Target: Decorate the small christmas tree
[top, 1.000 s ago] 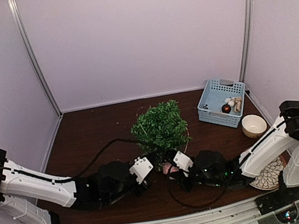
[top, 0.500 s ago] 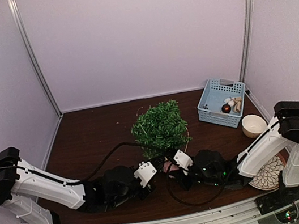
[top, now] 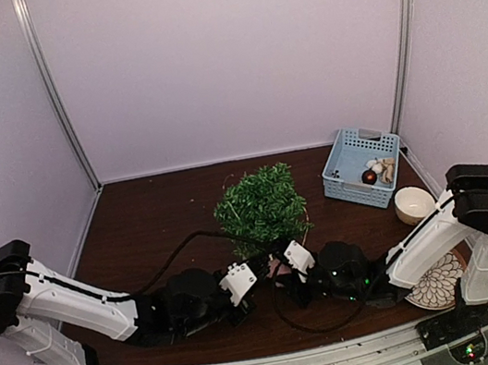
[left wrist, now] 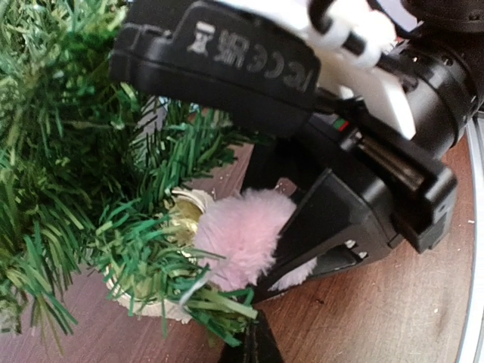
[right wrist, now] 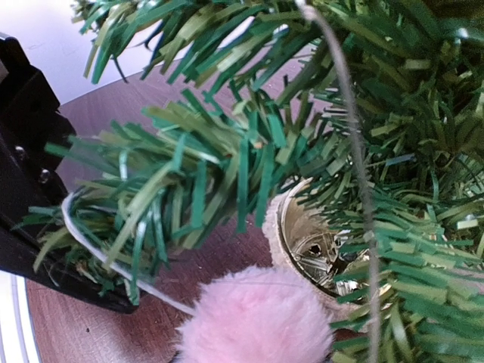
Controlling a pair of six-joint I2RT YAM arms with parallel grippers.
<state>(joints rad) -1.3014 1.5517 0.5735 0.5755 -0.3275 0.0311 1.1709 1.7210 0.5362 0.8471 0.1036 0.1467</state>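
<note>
- small christmas tree [top: 262, 203]: middle of the table [top: 152, 221], upright; bushy flat green plastic needles, round tan fabric-wrapped pot [right wrist: 281, 227] with gold shreds inside
- pink pom-pom [left wrist: 243, 240]: fluffy, round, right against the pot rim on the near side, under the lowest branches
- right gripper [top: 285, 266]: narrow, black fingers clamped on the pom-pom
- left gripper [top: 259, 270]: jaws fully closed, low at the tree's near-left side, tip just beside the pom-pom; can't tell if it pinches anything
- thin pale strand [right wrist: 91, 246] curves through the lower needles next to the left gripper's black finger
- black cable [top: 320, 327] loops on the wood near the front edge
- blue slotted plastic basket [top: 361, 168]: far right corner, small round ornaments inside
- cream bowl [top: 415, 204]: right edge, beside the basket
- patterned plate [top: 439, 283]: near right corner, partly under the right arm
</note>
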